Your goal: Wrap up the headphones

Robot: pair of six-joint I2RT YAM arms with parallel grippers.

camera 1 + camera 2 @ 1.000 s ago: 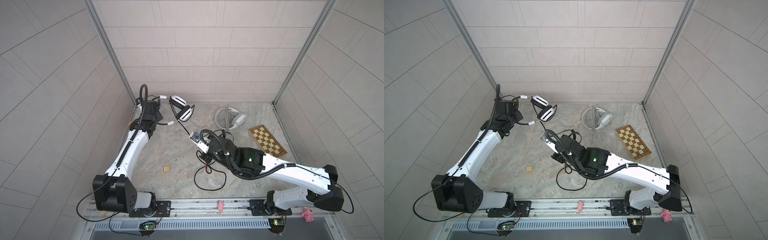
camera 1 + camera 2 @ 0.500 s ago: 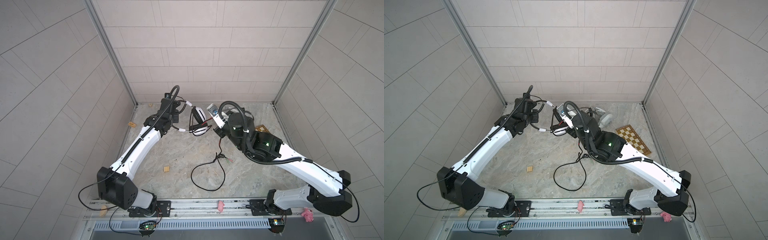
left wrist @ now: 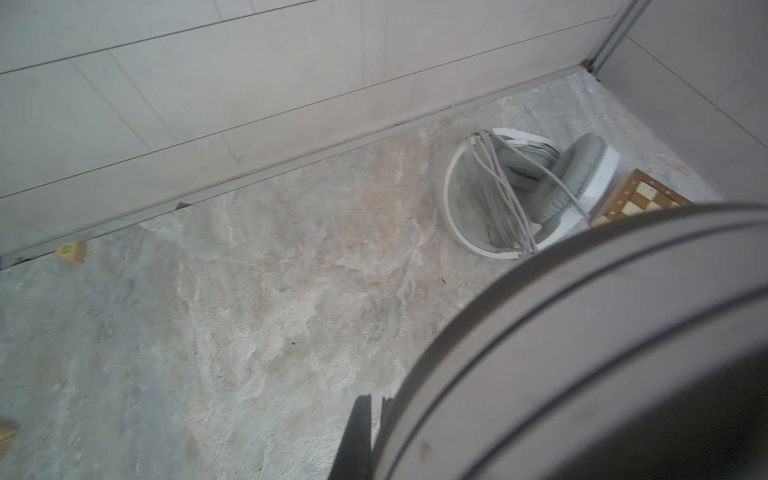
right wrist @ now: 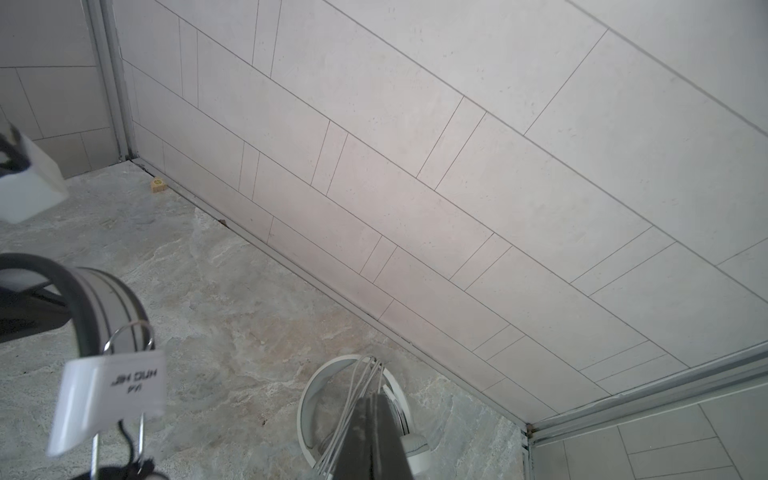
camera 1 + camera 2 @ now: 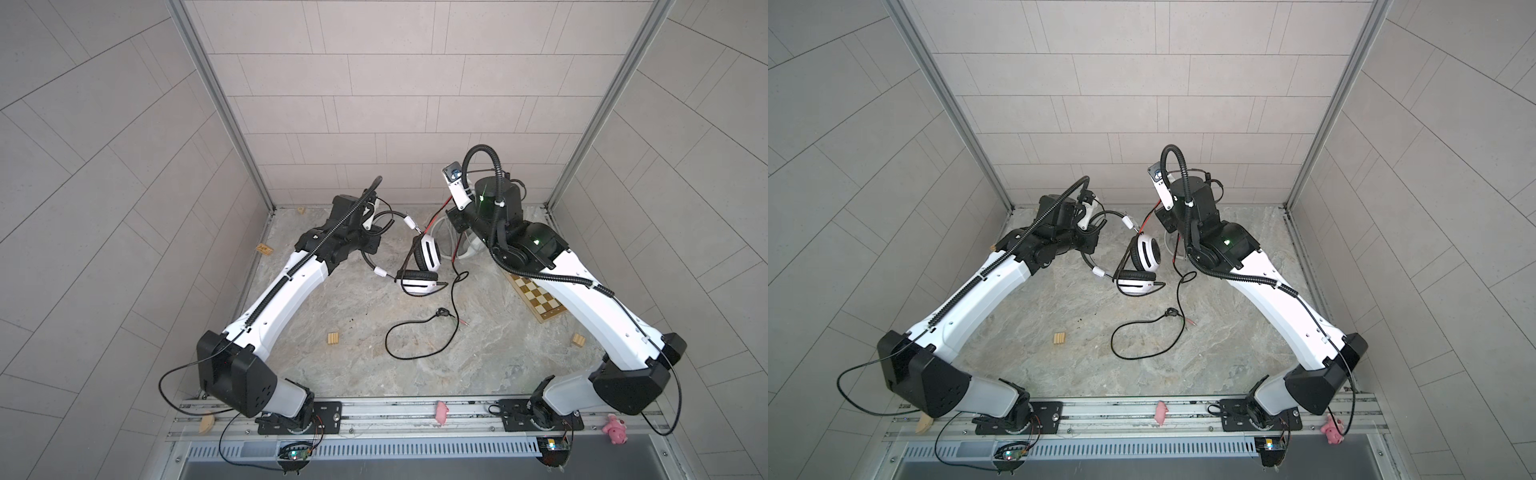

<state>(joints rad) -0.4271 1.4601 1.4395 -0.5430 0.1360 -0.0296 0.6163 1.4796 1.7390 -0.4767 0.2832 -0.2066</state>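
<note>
The white headset (image 5: 430,257) hangs over the bench (image 5: 332,299) between my arms. My left end effector (image 5: 368,239) is clamped on its headband; my right end effector (image 5: 456,222) pinches its black-red cable (image 5: 442,312), wrist raised; both arms stretch towards the back wall; the pale-grey headset (image 3: 573,178) lies below my right wrist.

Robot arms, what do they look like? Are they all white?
Not all white. The left arm and right arm have smooth white shells with chunky black joints. A black ribbed hose runs along each one, and thin black wires loop out near the bases. The right arm has little green lights glowing on its black joints.
</note>
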